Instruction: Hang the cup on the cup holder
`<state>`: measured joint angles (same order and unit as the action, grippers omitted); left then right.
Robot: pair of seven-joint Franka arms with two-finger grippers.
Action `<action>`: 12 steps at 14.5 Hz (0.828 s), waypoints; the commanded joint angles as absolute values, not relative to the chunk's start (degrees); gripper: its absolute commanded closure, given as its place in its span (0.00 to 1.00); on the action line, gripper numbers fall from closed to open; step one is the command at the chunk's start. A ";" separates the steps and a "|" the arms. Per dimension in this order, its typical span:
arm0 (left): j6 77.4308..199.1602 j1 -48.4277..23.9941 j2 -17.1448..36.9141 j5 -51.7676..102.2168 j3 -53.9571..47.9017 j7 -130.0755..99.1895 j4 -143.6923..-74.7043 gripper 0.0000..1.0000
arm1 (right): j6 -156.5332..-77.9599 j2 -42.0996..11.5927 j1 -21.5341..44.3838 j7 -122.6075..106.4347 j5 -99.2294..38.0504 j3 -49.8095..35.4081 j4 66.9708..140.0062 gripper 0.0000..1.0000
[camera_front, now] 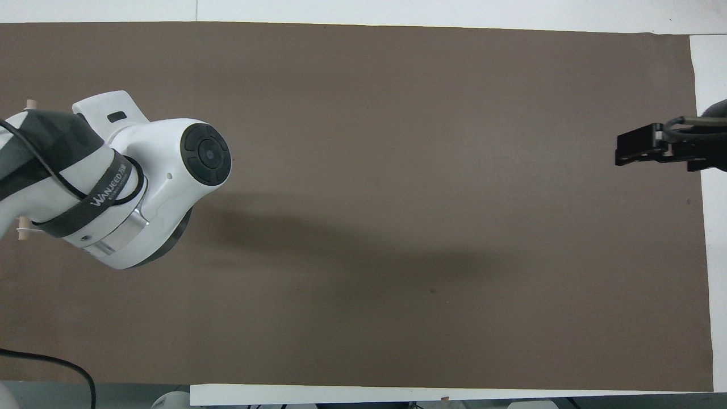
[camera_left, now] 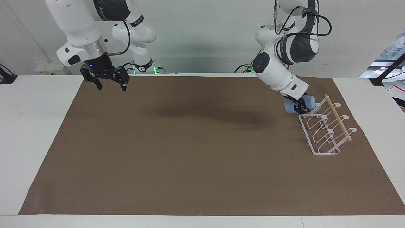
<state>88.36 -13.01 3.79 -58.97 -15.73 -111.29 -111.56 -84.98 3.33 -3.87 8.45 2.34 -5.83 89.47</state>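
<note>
My left gripper (camera_left: 300,107) has its fingers clamped on the cup (camera_left: 299,104), just beside the cup holder (camera_left: 326,129) at the tabletop's left-arm end. I'd tip the mouth squarely over a prong, lower gently. Right gripper (camera_left: 109,83) is moving away, fingers spread, empty.

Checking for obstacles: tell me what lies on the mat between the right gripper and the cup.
Nothing: in the facing view only bare brown mat stretches from the open right gripper to the cup, held by the left gripper beside the cup holder.
</note>
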 commanded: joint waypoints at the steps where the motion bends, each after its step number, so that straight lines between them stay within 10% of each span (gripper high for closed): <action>1: 83.60 -12.40 9.72 -74.55 -16.00 -118.26 -108.83 1.00 | -77.10 -0.35 -4.66 6.59 3.87 -6.68 83.06 0.01; 4: 73.42 -11.52 20.01 -89.25 -16.00 -121.63 -102.41 1.00 | -76.46 -0.35 -5.01 6.33 4.30 -6.77 83.41 0.01; 12: 70.22 -10.20 25.65 -92.11 -16.00 -132.79 -107.05 1.00 | -75.06 1.23 1.84 5.80 4.66 -0.26 85.95 0.01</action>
<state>71.37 -10.78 24.51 -91.04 -15.52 -130.46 -106.42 -75.86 0.13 1.33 7.27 3.77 -0.64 85.10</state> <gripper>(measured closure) 0.247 0.004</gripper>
